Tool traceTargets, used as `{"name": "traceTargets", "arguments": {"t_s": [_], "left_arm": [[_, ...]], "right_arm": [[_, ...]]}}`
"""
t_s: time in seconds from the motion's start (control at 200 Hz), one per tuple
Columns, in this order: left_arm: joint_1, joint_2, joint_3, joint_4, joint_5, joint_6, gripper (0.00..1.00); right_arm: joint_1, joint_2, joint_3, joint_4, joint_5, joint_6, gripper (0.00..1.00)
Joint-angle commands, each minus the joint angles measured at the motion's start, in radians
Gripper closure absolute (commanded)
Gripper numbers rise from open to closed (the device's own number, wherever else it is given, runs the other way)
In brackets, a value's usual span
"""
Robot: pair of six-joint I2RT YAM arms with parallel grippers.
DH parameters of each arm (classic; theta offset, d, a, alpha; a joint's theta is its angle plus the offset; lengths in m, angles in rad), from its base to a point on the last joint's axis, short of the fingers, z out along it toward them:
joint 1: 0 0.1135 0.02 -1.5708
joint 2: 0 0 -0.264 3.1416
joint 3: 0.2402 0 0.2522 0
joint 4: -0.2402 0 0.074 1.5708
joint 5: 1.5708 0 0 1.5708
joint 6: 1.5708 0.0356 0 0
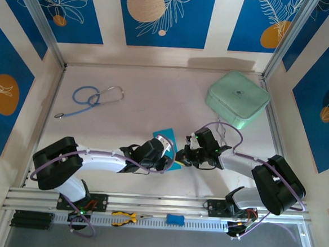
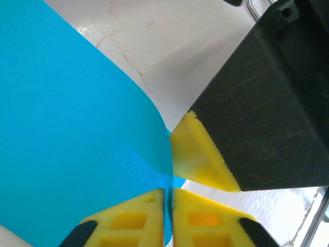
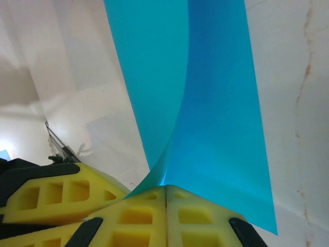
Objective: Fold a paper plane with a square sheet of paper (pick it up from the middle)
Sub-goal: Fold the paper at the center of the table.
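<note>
The square sheet of paper (image 2: 67, 128) bows upward near the middle of the bench (image 1: 136, 119). The left gripper (image 2: 168, 203) and right gripper (image 3: 166, 201) jaws both grasp its edge.

You're looking at cream walls (image 1: 219, 25) with blue leaf-print panels (image 1: 182, 34) boxing in a pale, evenly lit tabletop (image 1: 150, 83).

The square sheet of paper (image 2: 77, 128) is cyan-blue, fingers (image 2: 128, 226) yellow, case (image 1: 237, 98) mint-green, wall panels (image 1: 187, 34) blue with white leaf outlines
</note>
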Motion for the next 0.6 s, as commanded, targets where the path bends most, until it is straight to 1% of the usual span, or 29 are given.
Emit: {"name": "traceTargets", "arguments": {"t_s": [0.0, 0.11, 0.195, 0.405, 0.595], "left_arm": [[0.011, 0.006, 0.029, -0.014, 0.009, 0.027, 0.93], [0.011, -0.002, 0.025, -0.007, 0.005, 0.028, 1.00], [0.017, -0.011, 0.020, -0.002, 0.007, 0.025, 1.00], [0.044, -0.025, -0.013, 0.041, 0.057, -0.002, 1.00], [0.054, -0.025, -0.017, 0.037, 0.077, -0.001, 1.00]], "right_arm": [[-0.001, 0.011, 0.023, -0.001, -0.031, 0.002, 0.92], [-0.001, 0.007, 0.020, -0.009, -0.010, 0.002, 0.92], [-0.005, 0.011, 0.013, -0.018, 0.012, 0.010, 0.91], [0.001, 0.038, 0.013, -0.005, 0.046, 0.016, 0.92], [0.016, 0.072, 0.024, 0.015, 0.071, 0.019, 0.93]]}}
